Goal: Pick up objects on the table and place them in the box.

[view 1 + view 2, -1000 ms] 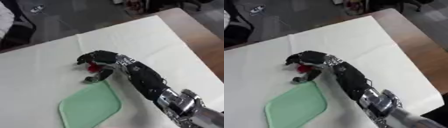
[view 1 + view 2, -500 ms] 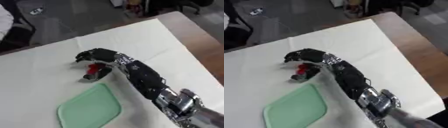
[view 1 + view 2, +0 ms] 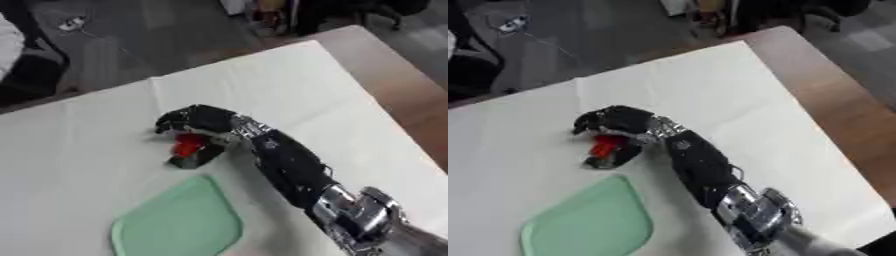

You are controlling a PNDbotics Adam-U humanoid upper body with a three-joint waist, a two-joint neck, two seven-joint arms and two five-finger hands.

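Red object point(image 3: 187, 145) now sits between the right robot hand point(image 3: 203, 124) fingers and thumb, not yet gripped, the hand more closed than a second ago; the grip and lift toward the green tray point(image 3: 179, 222) look next.

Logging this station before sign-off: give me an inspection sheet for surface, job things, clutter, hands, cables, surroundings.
Surface: table under a white cloth, wood bare along the right edge.
Job things: red object under the right hand; green tray nearer the robot, nothing in it.
Clutter: nothing seen.
Hands: right hand curled round the red object, thumb below it; left hand not seen.
Cables: a thin one on the floor beyond the table.
Surroundings: dark floor, blurred items at the far edge.
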